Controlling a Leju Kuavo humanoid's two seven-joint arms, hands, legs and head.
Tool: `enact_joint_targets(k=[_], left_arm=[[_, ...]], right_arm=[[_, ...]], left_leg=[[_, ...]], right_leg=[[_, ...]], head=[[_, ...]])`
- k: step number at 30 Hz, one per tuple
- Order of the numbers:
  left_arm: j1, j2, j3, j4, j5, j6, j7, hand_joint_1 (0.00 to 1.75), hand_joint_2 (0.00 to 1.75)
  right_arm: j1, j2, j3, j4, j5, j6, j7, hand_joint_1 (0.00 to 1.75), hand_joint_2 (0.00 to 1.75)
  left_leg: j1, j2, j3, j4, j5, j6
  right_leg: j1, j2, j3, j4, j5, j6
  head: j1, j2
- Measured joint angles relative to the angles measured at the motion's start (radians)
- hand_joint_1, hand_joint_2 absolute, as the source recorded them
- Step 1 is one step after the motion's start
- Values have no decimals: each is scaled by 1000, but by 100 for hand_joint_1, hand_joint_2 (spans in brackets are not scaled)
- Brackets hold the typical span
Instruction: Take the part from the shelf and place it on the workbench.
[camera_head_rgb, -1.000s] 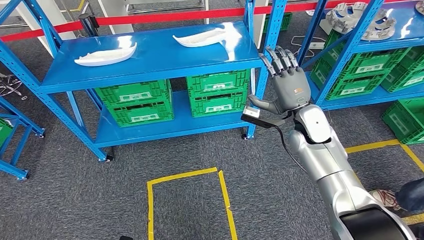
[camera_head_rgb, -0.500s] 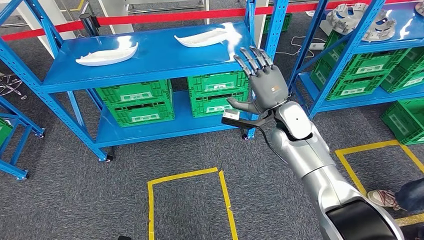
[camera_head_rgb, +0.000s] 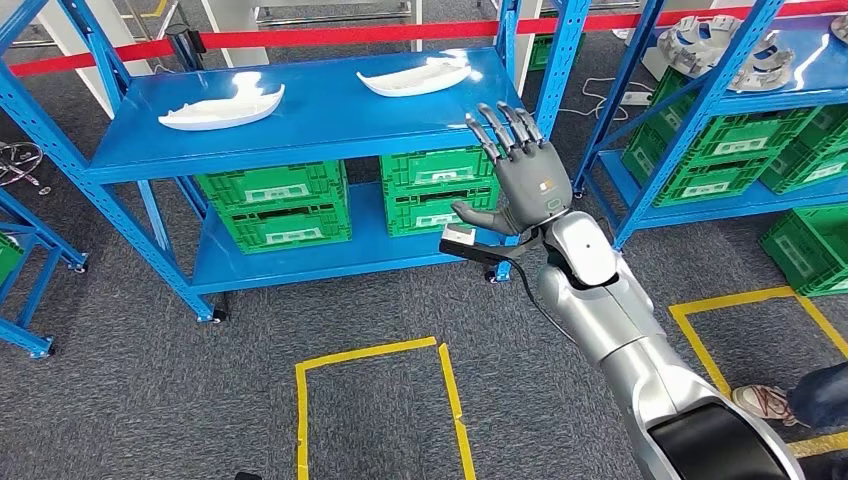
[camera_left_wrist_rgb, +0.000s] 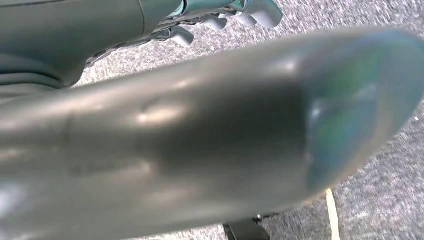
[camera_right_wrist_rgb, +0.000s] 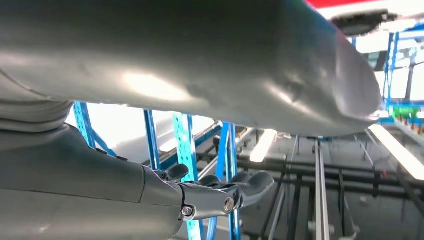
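Reaching up, your right hand (camera_head_rgb: 528, 180) is empty, fingers (camera_head_rgb: 500, 125) spread. The nearer part (camera_head_rgb: 417, 76) lies up-left of them, top centre on the shelf (camera_head_rgb: 300, 120), long axis left-right. Left hand (camera_left_wrist_rgb: 215, 17): state unclear.

This place looks like a factory storage area or workshop. Blue steel shelving racks (camera_head_rgb: 300, 140) hold green plastic crates (camera_head_rgb: 270, 205) and white moulded parts (camera_head_rgb: 222, 108); yellow tape lines (camera_head_rgb: 370, 352) mark the grey carpet floor, and a red barrier belt (camera_head_rgb: 340, 36) runs behind.
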Motion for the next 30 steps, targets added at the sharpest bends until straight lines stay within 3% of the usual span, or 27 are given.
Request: enact_joint_targets(k=[1, 2, 3, 5, 6, 10, 12, 14, 15, 16, 17, 19, 21, 26, 28, 30], left_arm=[[0, 0, 0, 0, -2, 0, 2, 0, 0], [0, 0, 0, 0, -3, 0, 3, 0, 0], [0, 0, 0, 0, -4, 0, 4, 0, 0], [-1, 0, 0, 0, -4, 0, 4, 0, 0], [-2, 1, 0, 0, -4, 0, 4, 0, 0], [-2, 2, 0, 0, -4, 1, 5, 0, 0], [-3, 3, 0, -1, -4, 1, 4, 0, 0], [-2, 3, 0, 0, -6, 1, 4, 0, 0], [-1, 3, 0, 0, -6, 1, 4, 0, 0], [1, 3, 0, 0, -7, 2, 4, 0, 0], [2, 4, 0, 0, -7, 2, 4, 0, 0], [2, 5, 0, 0, -8, 2, 4, 0, 0], [1, 6, 0, 0, -9, 2, 4, 0, 0], [4, 5, 1, 0, -6, 6, 6, 0, 0], [4, 5, 4, 0, -5, 10, 6, 0, 0], [5, 6, 8, 0, -5, 12, 6, 0, 0]], right_arm=[[4, -1, 0, 3, 0, 0, 2, 0, 0], [7, -2, 0, 5, 0, 0, 4, 0, 0], [7, -2, 0, 6, 0, 0, 5, 0, 0], [6, -2, 0, 8, 0, 0, 7, 0, 0], [7, -2, 1, 9, 0, 0, 8, 0, 0], [7, -4, 1, 12, 0, 0, 8, 0, 0], [6, -3, 1, 12, 0, -1, 8, 0, 0], [7, -3, 1, 14, 0, -1, 8, 0, 0], [8, -3, 1, 16, 0, -2, 8, 0, 0], [9, -3, 1, 18, 0, -2, 8, 0, 0], [10, -3, 1, 19, 0, -3, 9, 0, 0], [11, -3, 1, 21, 0, -3, 9, 0, 0], [11, -3, 1, 21, 0, -3, 9, 0, 0], [10, -2, 1, 20, 2, 5, 9, 0, 0], [4, -1, 2, 20, 3, 11, 9, 0, 0], [4, -1, 2, 22, 4, 16, 8, 0, 0]], left_leg=[[1, -1, 1, 3, -3, -2], [2, -2, 2, 7, -8, -6], [4, -2, 4, 13, -14, -11], [4, -3, 3, 27, -28, -26], [4, -4, 2, 31, -33, -32], [6, -3, 4, 34, -43, -56], [7, 0, -30, 102, -76, -66], [9, 1, -105, 235, -123, -72], [9, 1, -139, 285, -131, -74], [9, 1, -157, 303, -121, -73], [9, 1, -154, 280, -92, -71], [9, 2, -105, 154, -14, -64], [5, 3, -57, 51, 19, -55], [6, 1, -31, 18, 13, -27], [7, 2, -21, 13, 9, -15], [5, 2, -17, 14, 2, -7]], right_leg=[[-2, 0, -10, 8, 10, 1], [-4, 0, 2, -27, 39, 2], [-6, -1, 31, -93, 77, 3], [-5, 1, 88, -209, 119, -2], [-3, 2, 103, -236, 122, -8], [-1, 4, 114, -247, 115, -38], [-5, 3, 122, -252, 111, -50], [-4, 1, 128, -252, 105, -56], [-4, 1, 131, -252, 102, -57], [-3, 2, 134, -252, 99, -57], [-3, 3, 139, -252, 95, -56], [-3, 4, 151, -252, 87, -50], [-1, 4, 157, -252, 81, -41], [1, 2, 157, -240, 64, -11], [1, 1, 106, -143, 24, -4], [1, 0, 24, -9, -21, -1]], head=[[0, 0], [0, 0], [0, 0], [0, 0], [-1, 0], [-3, 0], [-6, 0], [-8, 0], [-8, 0], [-8, 0], [-8, 0], [-8, 0], [-7, 0], [-5, 0], [-3, 0], [-3, 0]])
